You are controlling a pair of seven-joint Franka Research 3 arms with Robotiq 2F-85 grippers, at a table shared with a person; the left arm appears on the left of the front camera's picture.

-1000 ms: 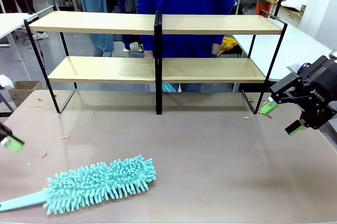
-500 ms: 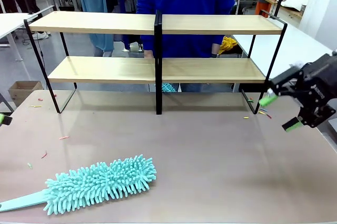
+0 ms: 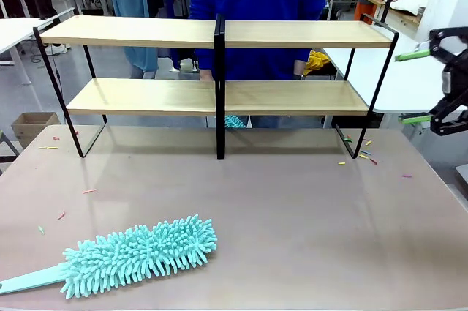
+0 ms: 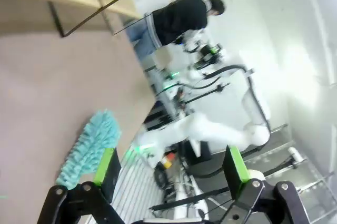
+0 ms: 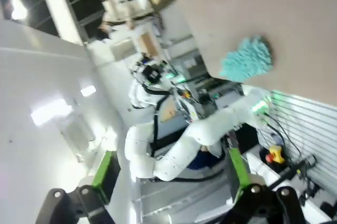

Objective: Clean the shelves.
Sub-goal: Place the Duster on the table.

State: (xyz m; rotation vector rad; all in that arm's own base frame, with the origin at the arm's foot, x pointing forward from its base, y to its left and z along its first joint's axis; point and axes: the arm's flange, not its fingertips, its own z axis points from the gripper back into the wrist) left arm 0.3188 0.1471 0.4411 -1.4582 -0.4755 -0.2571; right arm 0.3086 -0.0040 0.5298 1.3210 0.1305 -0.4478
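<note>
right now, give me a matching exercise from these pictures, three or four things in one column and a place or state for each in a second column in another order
Things:
1. duster
2. shelves
3. right gripper
4. small coloured scraps

Places or states:
A. raised at the right edge, fingers apart, holding nothing
B. lying flat on the near left of the table, handle towards the left edge
C. standing at the far side of the table, both boards bare
D. scattered on the tabletop by the rack's right foot

Pairs: 1-B, 2-C, 3-A, 4-D
</note>
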